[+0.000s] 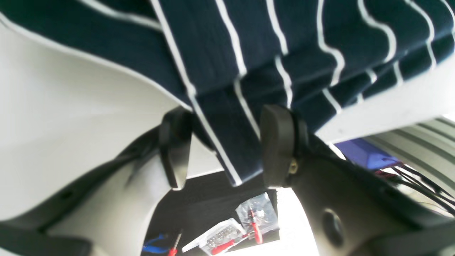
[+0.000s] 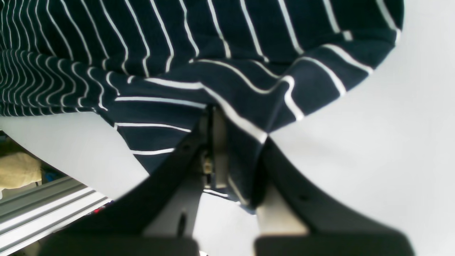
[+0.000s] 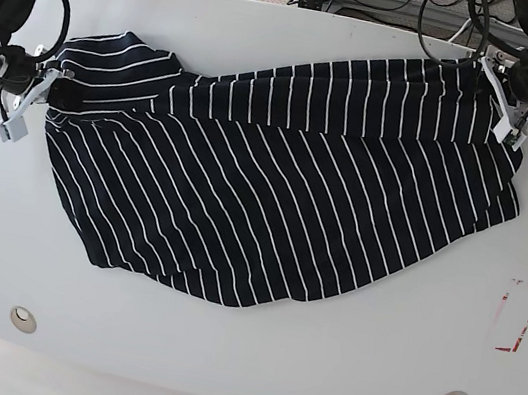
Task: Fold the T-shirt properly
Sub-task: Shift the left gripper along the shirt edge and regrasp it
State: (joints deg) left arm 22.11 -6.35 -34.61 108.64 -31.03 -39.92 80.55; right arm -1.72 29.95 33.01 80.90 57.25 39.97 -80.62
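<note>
The T-shirt (image 3: 277, 180), dark navy with thin white stripes, is spread across the middle of the white table (image 3: 238, 355), reaching from about nine o'clock to two o'clock in the base view, its upper portion folded over so that a doubled band runs along the twelve o'clock side. The right gripper (image 2: 233, 156) is seen at the nine o'clock edge of the cloth; its jaws are clamped together on a fold of the T-shirt, which is pinched between the fingers in the right wrist view. The left gripper (image 1: 227, 142) is placed at the two o'clock corner of the garment. Its jaws are parted, and a striped edge of cloth hangs in the gap between the pads (image 1: 277, 142) without being squeezed. A red-outlined marker (image 3: 518, 316) is seen at four o'clock on the table.
</note>
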